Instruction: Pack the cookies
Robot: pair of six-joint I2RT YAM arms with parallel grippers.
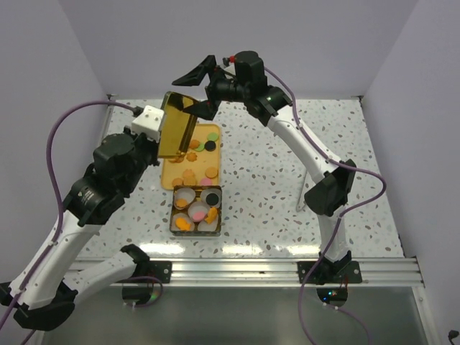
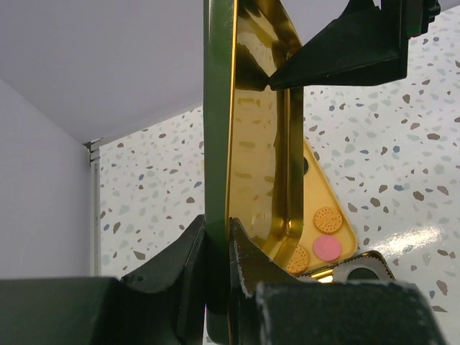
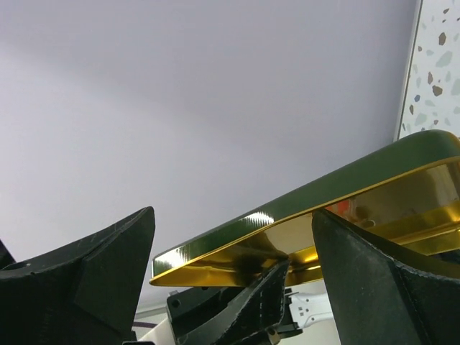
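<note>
Speckled table, plain pale walls on three sides. Cookies lie loose on the orange tray mid-table; more sit in the white paper cups of the open tin at the tray's 6 o'clock. The left arm reaches in from 8 o'clock, left claw pinching the rim of the gold lid, which is held on edge over the tray's 10 o'clock corner. The right arm arches over from 4 o'clock, right claw spread wide at the lid's top edge.

A gold lid is held on edge in the air above the speckled desk. A square tin with white paper cups sits at six o'clock of the yellow tray.
</note>
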